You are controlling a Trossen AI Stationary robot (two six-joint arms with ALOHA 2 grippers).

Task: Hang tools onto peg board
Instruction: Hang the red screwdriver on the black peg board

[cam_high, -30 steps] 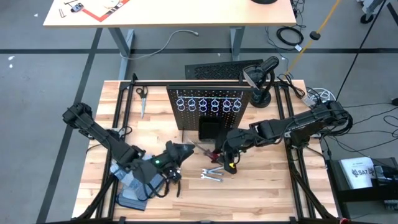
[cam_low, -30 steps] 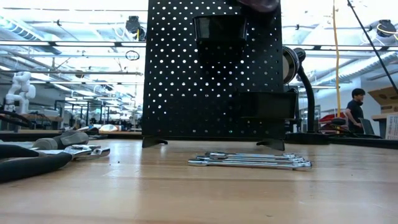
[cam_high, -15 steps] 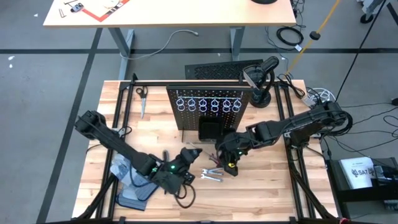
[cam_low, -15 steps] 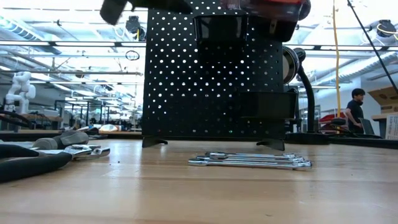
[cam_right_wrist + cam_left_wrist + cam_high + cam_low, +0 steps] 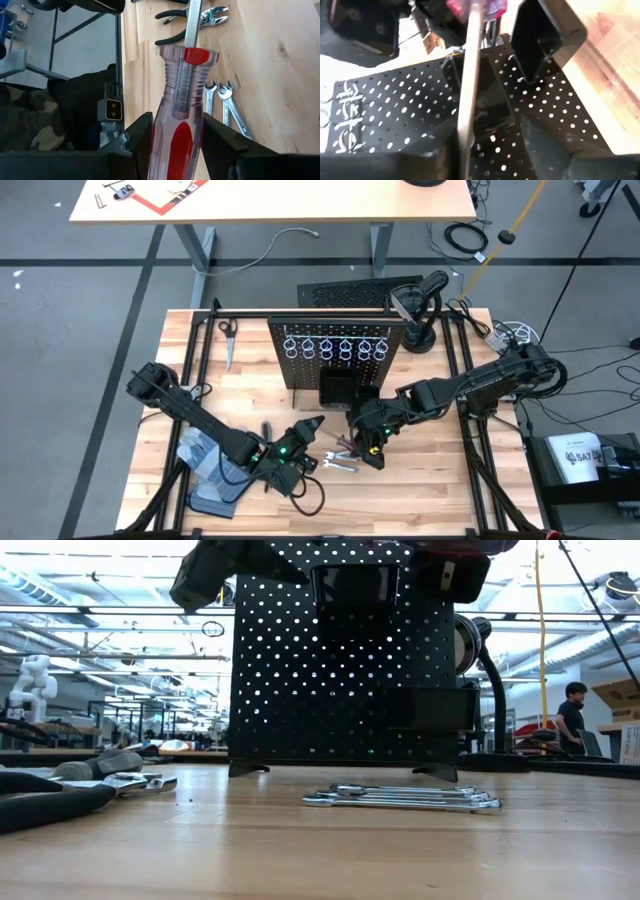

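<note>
The red-handled screwdriver hangs above the table in front of the peg board, with my right gripper shut on its handle. Its silver shaft points toward my left arm. My left gripper is open and level, with its fingers on either side of that shaft; one finger stands clearly apart from it. Whether the other finger touches the shaft does not show. Black-and-silver pliers and silver wrenches lie flat on the wood below both grippers. My right gripper pinches the screwdriver's clear-and-red handle between its two fingers, and the handle runs along the fingers. It comes from the table's right, slanting down. The screwdriver is lifted clear of the table, with its shaft sticking out ahead of the fingers.
The peg board carries a row of silver rings and a black bin. Blue-grey gloves and a black mat lie at the near left. Scissors lie at the far left. Bare wood lies at the near right.
My left gripper has sunk and gone toward the table's right, up to the screwdriver in my right gripper, and has come into the top of the low view. My right gripper has rolled a little with the screwdriver and has stayed almost in place.
</note>
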